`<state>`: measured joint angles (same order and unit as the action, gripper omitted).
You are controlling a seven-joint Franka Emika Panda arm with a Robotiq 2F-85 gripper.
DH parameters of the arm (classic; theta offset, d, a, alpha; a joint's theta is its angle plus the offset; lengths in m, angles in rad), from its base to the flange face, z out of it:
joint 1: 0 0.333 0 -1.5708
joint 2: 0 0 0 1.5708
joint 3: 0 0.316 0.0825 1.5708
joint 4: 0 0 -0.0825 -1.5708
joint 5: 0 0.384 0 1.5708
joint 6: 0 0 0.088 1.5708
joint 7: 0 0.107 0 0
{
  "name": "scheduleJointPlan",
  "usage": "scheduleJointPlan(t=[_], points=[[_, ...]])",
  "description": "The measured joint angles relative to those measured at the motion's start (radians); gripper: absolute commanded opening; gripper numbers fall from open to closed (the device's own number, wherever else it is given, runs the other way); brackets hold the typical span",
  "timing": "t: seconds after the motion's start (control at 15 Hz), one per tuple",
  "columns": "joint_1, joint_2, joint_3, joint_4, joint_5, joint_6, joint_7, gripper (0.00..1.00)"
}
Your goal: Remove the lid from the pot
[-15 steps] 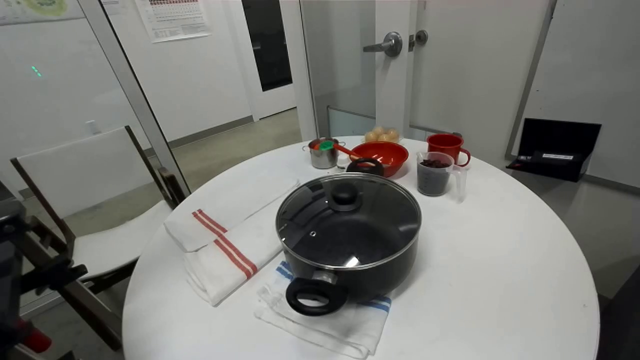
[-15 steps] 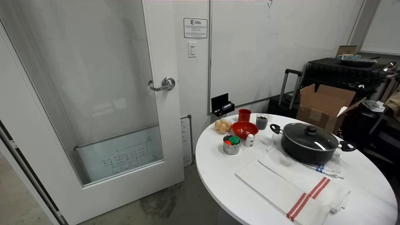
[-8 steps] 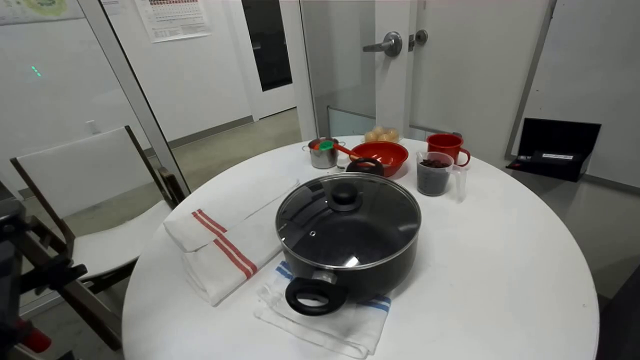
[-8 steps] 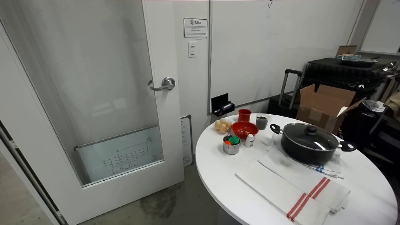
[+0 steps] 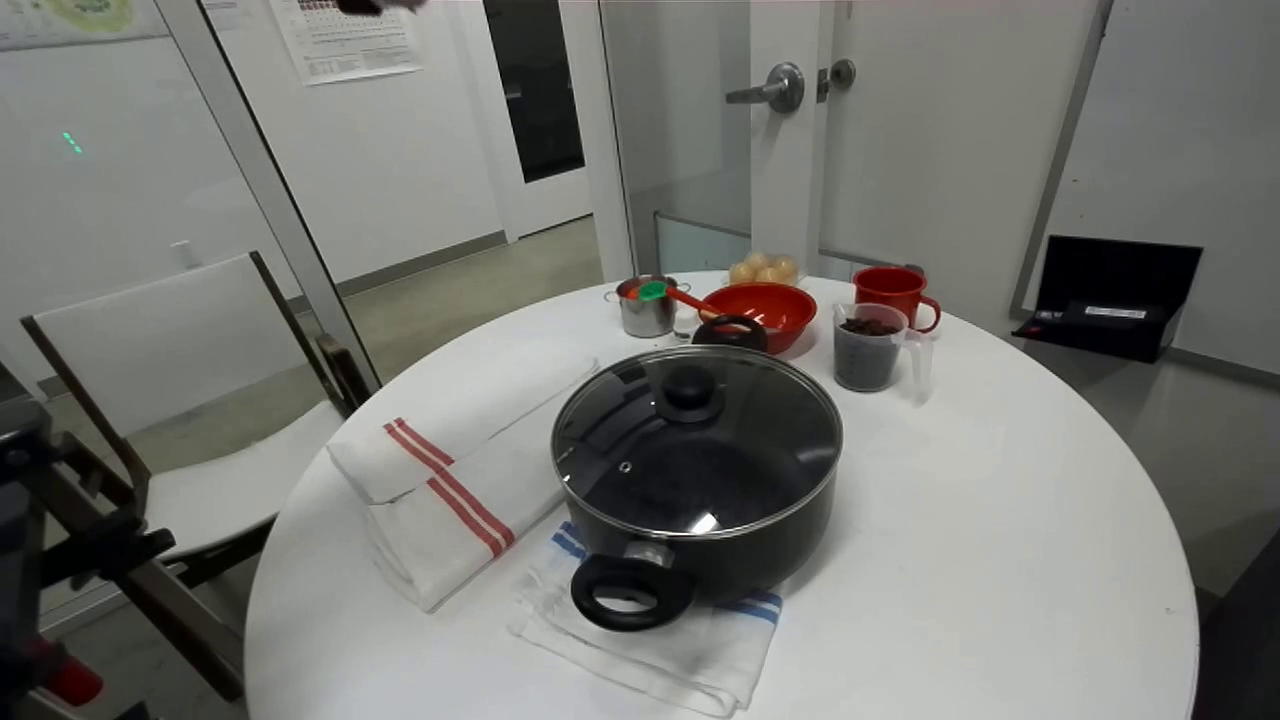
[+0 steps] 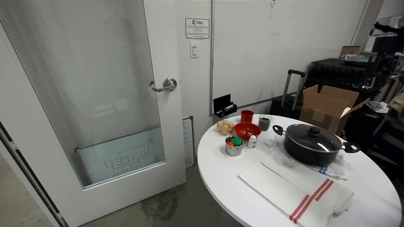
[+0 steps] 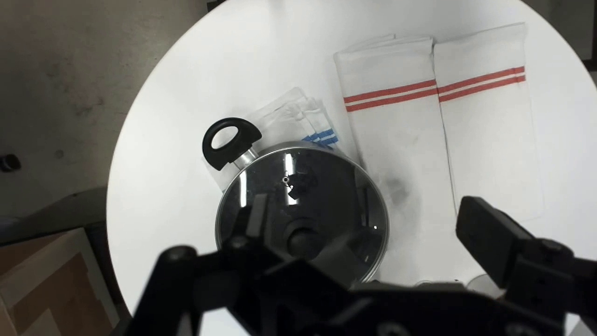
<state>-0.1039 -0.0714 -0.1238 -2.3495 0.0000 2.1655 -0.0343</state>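
The round glass lid (image 5: 740, 440) with a metal rim and dark knob (image 5: 690, 387) sits on the wide black pot (image 5: 770, 565) on the round table. In an exterior view the lid (image 6: 300, 135) lies level on the pot (image 6: 303, 154). In the wrist view the lid (image 7: 331, 186) is below my gripper (image 7: 368, 214), whose fingers are wide apart with nothing between them. The left finger overlaps the lid near the knob; the right finger is beyond the rim over a towel. My gripper also shows at the right edge of an exterior view (image 6: 380, 60), high above the table.
A white towel with red stripes (image 5: 450, 480) lies beside the pot. A blue-striped cloth (image 5: 680, 650) lies under it. Behind stand a red bowl (image 5: 780, 305), a steel cup (image 5: 648, 315), a red mug (image 5: 890, 290), a measuring cup (image 5: 865, 360) and eggs (image 5: 765, 268).
My gripper has come into view at the right edge of an exterior view, and a dark piece shows at the top edge in an exterior view. The pot and lid have not moved.
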Motion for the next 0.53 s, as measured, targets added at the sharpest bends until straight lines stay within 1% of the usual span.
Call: scheduleJointPlan(t=[0.27, 0.53], points=[[-0.014, 0.184, -0.005, 0.087, 0.030, 0.052, -0.009, 1.00], [-0.028, 0.353, -0.001, 0.199, 0.081, 0.069, -0.025, 1.00]])
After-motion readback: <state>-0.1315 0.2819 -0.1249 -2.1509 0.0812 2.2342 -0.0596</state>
